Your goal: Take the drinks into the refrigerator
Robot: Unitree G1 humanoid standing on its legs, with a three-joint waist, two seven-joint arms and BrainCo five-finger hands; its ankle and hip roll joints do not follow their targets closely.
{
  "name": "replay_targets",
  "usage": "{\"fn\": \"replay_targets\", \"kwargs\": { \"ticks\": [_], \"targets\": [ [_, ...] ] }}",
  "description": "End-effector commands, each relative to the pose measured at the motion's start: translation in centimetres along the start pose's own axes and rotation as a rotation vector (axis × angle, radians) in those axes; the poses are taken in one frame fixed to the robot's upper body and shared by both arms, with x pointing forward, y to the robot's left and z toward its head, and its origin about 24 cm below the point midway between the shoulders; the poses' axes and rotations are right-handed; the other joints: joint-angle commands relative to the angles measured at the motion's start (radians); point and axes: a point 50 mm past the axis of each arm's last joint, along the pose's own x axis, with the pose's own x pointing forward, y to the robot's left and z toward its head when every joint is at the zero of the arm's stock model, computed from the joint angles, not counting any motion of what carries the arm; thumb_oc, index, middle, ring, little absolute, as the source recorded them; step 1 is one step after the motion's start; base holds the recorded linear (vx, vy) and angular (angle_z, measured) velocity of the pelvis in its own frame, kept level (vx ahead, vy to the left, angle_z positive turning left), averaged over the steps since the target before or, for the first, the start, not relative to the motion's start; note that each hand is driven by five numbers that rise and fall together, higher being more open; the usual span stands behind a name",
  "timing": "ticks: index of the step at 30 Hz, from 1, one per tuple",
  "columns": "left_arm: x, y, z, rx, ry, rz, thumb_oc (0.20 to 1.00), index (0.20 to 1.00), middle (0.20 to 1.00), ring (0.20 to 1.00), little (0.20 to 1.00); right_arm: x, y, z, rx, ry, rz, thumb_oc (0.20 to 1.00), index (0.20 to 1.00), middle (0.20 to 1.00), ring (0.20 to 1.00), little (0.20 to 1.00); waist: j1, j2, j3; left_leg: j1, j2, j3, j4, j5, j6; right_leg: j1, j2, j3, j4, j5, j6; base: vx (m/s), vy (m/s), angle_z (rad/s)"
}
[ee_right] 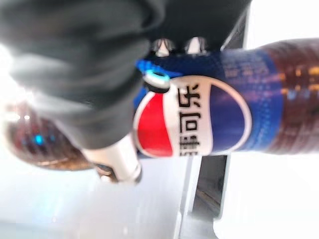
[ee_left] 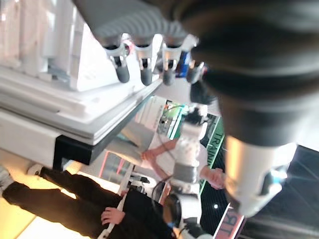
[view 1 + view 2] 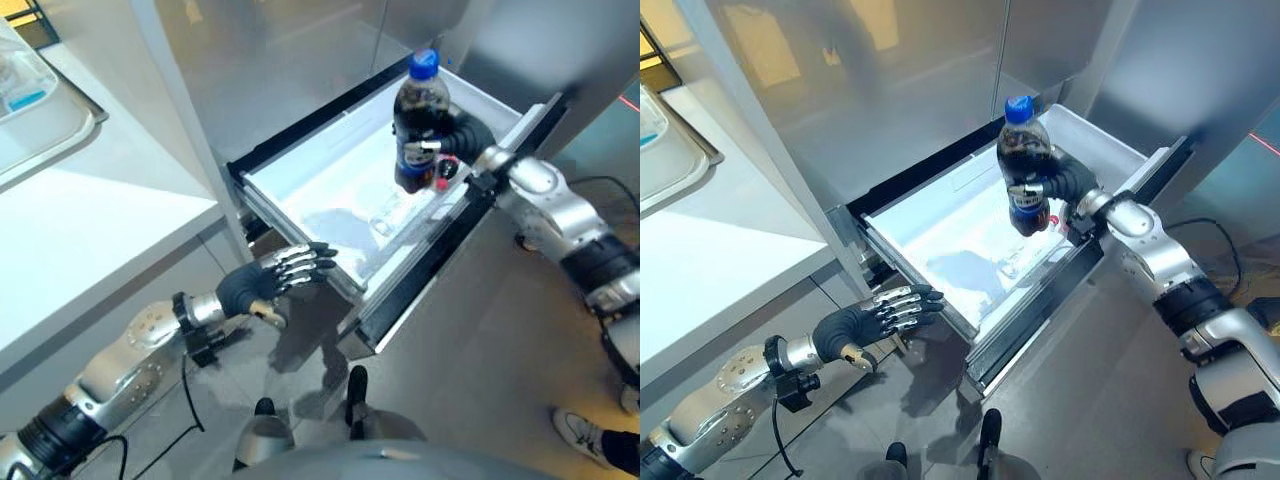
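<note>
A dark cola bottle (image 3: 419, 125) with a blue cap and blue label hangs upright above the white pulled-out refrigerator drawer (image 3: 330, 180). My right hand (image 3: 458, 140) is shut on the bottle, fingers wrapped round its label (image 1: 209, 119). My left hand (image 3: 270, 280) is open at the drawer's front left corner, its straight fingers (image 2: 144, 69) at the drawer's left side edge. The same bottle (image 3: 1025, 170) and left hand (image 3: 875, 318) show in the right eye view.
The steel refrigerator front (image 3: 280, 60) rises behind the drawer. A white counter (image 3: 80, 240) with a clear tray (image 3: 30, 110) stands at the left. A person's shoe (image 3: 585, 437) is on the floor at lower right. People (image 2: 124, 214) appear in the left wrist view.
</note>
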Motion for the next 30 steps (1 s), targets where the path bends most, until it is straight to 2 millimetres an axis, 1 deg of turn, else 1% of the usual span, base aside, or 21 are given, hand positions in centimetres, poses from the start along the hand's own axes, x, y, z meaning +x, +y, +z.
{"fn": "replay_targets", "kwargs": {
  "ticks": [1, 6, 8, 9, 10, 11, 13, 14, 15, 16, 18, 19, 20, 21, 22, 24, 25, 26, 28, 29, 30],
  "targets": [
    [0.7, -1.2, 1.2, -0.007, -0.054, -0.086, 1.0, 1.0, 1.0, 1.0, 1.0, 1.9, -2.5, 10.0, -0.059, -0.35, -0.089, 0.2, 0.2, 0.2, 0.2, 0.2, 0.013, -0.001, -0.007, -0.081, -0.013, -0.076, 0.0, 0.026, 0.049, 0.052, -0.046, -0.042, 0.109, -0.122, 0.104, 0.0, 0.0, 0.0],
    [1.0, -1.2, 1.3, -0.005, -0.054, -0.091, 1.0, 1.0, 1.0, 1.0, 1.0, 2.6, -2.0, 10.2, -0.076, -0.338, -0.074, 0.2, 0.2, 0.2, 0.2, 0.2, 0.016, -0.005, 0.009, -0.1, -0.013, -0.079, 0.0, 0.033, 0.049, 0.035, -0.047, -0.041, 0.109, -0.118, 0.104, 0.0, 0.0, 0.0],
    [1.2, -1.1, 1.5, 0.005, -0.052, -0.096, 1.0, 1.0, 1.0, 1.0, 1.0, 2.9, -1.9, 9.5, -0.074, -0.31, -0.08, 0.2, 0.2, 0.2, 0.2, 0.2, 0.018, -0.006, 0.026, -0.119, -0.012, -0.082, 0.0, 0.04, 0.048, 0.018, -0.046, -0.044, 0.111, -0.116, 0.103, 0.0, 0.0, 0.0],
    [1.2, -1.1, 1.5, 0.005, -0.052, -0.096, 1.0, 1.0, 1.0, 1.0, 1.0, 2.9, -1.9, 9.5, -0.074, -0.31, -0.08, 0.2, 0.2, 0.2, 0.2, 0.2, 0.018, -0.006, 0.026, -0.119, -0.012, -0.082, 0.0, 0.04, 0.048, 0.018, -0.046, -0.044, 0.111, -0.116, 0.103, 0.0, 0.0, 0.0],
    [1.3, -1.0, 1.8, 0.024, -0.052, -0.096, 1.0, 1.0, 1.0, 1.0, 1.0, 3.2, -1.8, 7.9, -0.075, -0.247, -0.088, 0.2, 0.2, 0.2, 0.2, 0.2, 0.021, -0.004, 0.043, -0.133, -0.011, -0.086, 0.0, 0.047, 0.048, 0.005, -0.046, -0.047, 0.116, -0.114, 0.102, -0.04, -0.006, -0.01],
    [1.4, -1.0, 2.0, 0.041, -0.049, -0.101, 1.0, 1.0, 1.0, 1.0, 1.0, 3.4, -1.6, 7.3, -0.092, -0.214, -0.081, 0.2, 0.2, 0.2, 0.2, 0.2, 0.022, -0.003, 0.049, -0.138, -0.011, -0.088, 0.0, 0.049, 0.047, -0.001, -0.047, -0.047, 0.119, -0.115, 0.101, -0.04, -0.006, -0.01],
    [1.4, -0.9, 2.1, 0.049, -0.049, -0.101, 1.0, 1.0, 1.0, 1.0, 1.0, 3.4, -1.6, 6.9, -0.107, -0.19, -0.08, 0.2, 0.2, 0.2, 0.2, 0.2, 0.023, -0.002, 0.054, -0.143, -0.01, -0.089, 0.0, 0.052, 0.047, -0.008, -0.046, -0.048, 0.123, -0.115, 0.101, 0.0, 0.0, 0.0],
    [1.6, -0.9, 2.4, 0.068, -0.048, -0.11, 1.0, 1.0, 1.0, 1.0, 1.0, 3.5, -1.7, 5.6, -0.114, -0.131, -0.088, 0.2, 0.2, 0.2, 0.2, 0.2, 0.024, 0.0, 0.061, -0.147, -0.009, -0.091, 0.0, 0.055, 0.046, -0.013, -0.046, -0.049, 0.127, -0.115, 0.1, -0.03, -0.012, 0.0],
    [1.7, -0.9, 2.7, 0.102, -0.038, -0.122, 1.0, 1.0, 1.0, 1.0, 1.0, 3.6, -1.4, 4.2, -0.189, -0.038, -0.048, 0.2, 0.2, 0.2, 0.2, 0.2, 0.028, 0.003, 0.072, -0.154, -0.005, -0.095, 0.0, 0.06, 0.043, -0.023, -0.045, -0.054, 0.138, -0.118, 0.099, 0.0, 0.0, 0.0],
    [1.7, -0.9, 2.7, 0.102, -0.038, -0.122, 1.0, 1.0, 1.0, 1.0, 1.0, 3.6, -1.4, 4.2, -0.19, -0.038, -0.049, 0.2, 0.2, 0.2, 0.2, 0.2, 0.027, 0.004, 0.072, -0.154, -0.005, -0.095, 0.0, 0.06, 0.043, -0.023, -0.045, -0.054, 0.139, -0.118, 0.099, 0.0, 0.0, 0.0],
    [1.9, -0.9, 2.9, 0.123, -0.034, -0.131, 1.0, 1.0, 1.0, 1.0, 1.0, 3.5, -1.5, 2.5, -0.254, 0.056, -0.043, 0.2, 0.2, 0.2, 0.2, 0.2, 0.028, 0.009, 0.082, -0.16, -0.003, -0.099, 0.0, 0.063, 0.041, -0.031, -0.045, -0.056, 0.148, -0.121, 0.096, 0.0, 0.0, 0.0],
    [2.1, -1.0, 2.9, 0.131, -0.031, -0.141, 1.0, 1.0, 1.0, 1.0, 1.0, 3.5, -1.3, 1.7, -0.284, 0.096, -0.029, 0.2, 0.2, 0.2, 0.2, 0.2, 0.029, 0.012, 0.089, -0.165, -0.002, -0.102, 0.0, 0.066, 0.04, -0.036, -0.044, -0.061, 0.152, -0.121, 0.096, -0.04, -0.019, 0.02],
    [2.3, -1.0, 3.1, 0.152, -0.032, -0.149, 1.0, 1.0, 1.0, 1.0, 1.0, 3.4, -0.5, 0.5, -0.329, 0.14, 0.005, 0.2, 0.2, 0.2, 0.2, 0.2, 0.031, 0.019, 0.1, -0.174, -0.003, -0.106, 0.0, 0.072, 0.039, -0.044, -0.044, -0.063, 0.156, -0.122, 0.096, -0.03, -0.017, 0.02],
    [2.3, -1.0, 3.1, 0.151, -0.031, -0.149, 1.0, 1.0, 1.0, 1.0, 1.0, 3.4, -0.5, 0.5, -0.329, 0.14, 0.004, 0.2, 0.2, 0.2, 0.2, 0.2, 0.031, 0.019, 0.099, -0.175, -0.003, -0.107, 0.0, 0.072, 0.039, -0.045, -0.044, -0.064, 0.157, -0.123, 0.096, 0.0, 0.0, 0.0],
    [2.4, -1.0, 3.2, 0.159, -0.032, -0.153, 1.0, 1.0, 1.0, 1.0, 1.0, 3.3, -0.4, -0.3, -0.35, 0.171, 0.012, 0.2, 0.2, 0.2, 0.2, 0.2, 0.032, 0.022, 0.104, -0.179, -0.003, -0.108, 0.0, 0.074, 0.038, -0.048, -0.045, -0.067, 0.159, -0.123, 0.096, 0.0, 0.0, 0.0],
    [2.6, -1.1, 3.3, 0.178, -0.037, -0.158, 1.0, 1.0, 1.0, 1.0, 1.0, 3.2, 0.4, -1.3, -0.428, 0.208, 0.057, 0.2, 0.2, 0.2, 0.2, 0.2, 0.035, 0.03, 0.117, -0.188, -0.002, -0.113, 0.0, 0.079, 0.037, -0.056, -0.045, -0.073, 0.165, -0.125, 0.095, -0.02, -0.006, 0.03],
    [2.6, -1.1, 3.5, 0.187, -0.04, -0.156, 1.0, 1.0, 1.0, 1.0, 1.0, 3.0, 0.3, -1.7, -0.457, 0.228, 0.056, 0.2, 0.2, 0.2, 0.2, 0.2, 0.034, 0.031, 0.122, -0.192, -0.001, -0.115, 0.0, 0.081, 0.037, -0.06, -0.046, -0.074, 0.167, -0.125, 0.095, -0.03, -0.014, 0.12],
    [2.6, -1.0, 3.6, 0.199, -0.041, -0.156, 1.0, 1.0, 1.0, 1.0, 1.0, 3.0, 0.6, -1.9, -0.535, 0.249, 0.089, 0.2, 0.2, 0.2, 0.2, 0.2, 0.034, 0.035, 0.13, -0.197, -0.001, -0.119, 0.0, 0.084, 0.036, -0.067, -0.046, -0.076, 0.171, -0.125, 0.095, -0.03, -0.013, 0.15],
    [2.7, -1.1, 3.4, 0.196, -0.043, -0.153, 1.0, 1.0, 1.0, 1.0, 1.0, 2.8, 0.6, -2.6, -0.547, 0.275, 0.088, 0.2, 0.2, 0.2, 0.2, 0.2, 0.033, 0.038, 0.139, -0.205, 0.0, -0.122, 0.0, 0.088, 0.035, -0.075, -0.046, -0.079, 0.175, -0.125, 0.095, -0.03, -0.017, 0.1],
    [2.7, -1.0, 3.5, 0.213, -0.044, -0.15, 1.0, 1.0, 1.0, 1.0, 1.0, 3.2, 1.3, -2.5, -0.631, 0.283, 0.134, 0.2, 0.2, 0.2, 0.2, 0.2, 0.036, 0.042, 0.149, -0.215, -0.002, -0.126, 0.0, 0.09, 0.035, -0.081, -0.046, -0.082, 0.176, -0.125, 0.094, 0.0, 0.0, 0.0],
    [2.7, -1.0, 3.5, 0.213, -0.044, -0.149, 1.0, 1.0, 1.0, 1.0, 1.0, 3.2, 1.3, -2.5, -0.631, 0.283, 0.134, 0.2, 0.2, 0.2, 0.2, 0.2, 0.035, 0.042, 0.149, -0.215, -0.002, -0.127, 0.0, 0.09, 0.035, -0.081, -0.046, -0.082, 0.177, -0.125, 0.094, -0.03, -0.014, 0.12]
  ]
}}
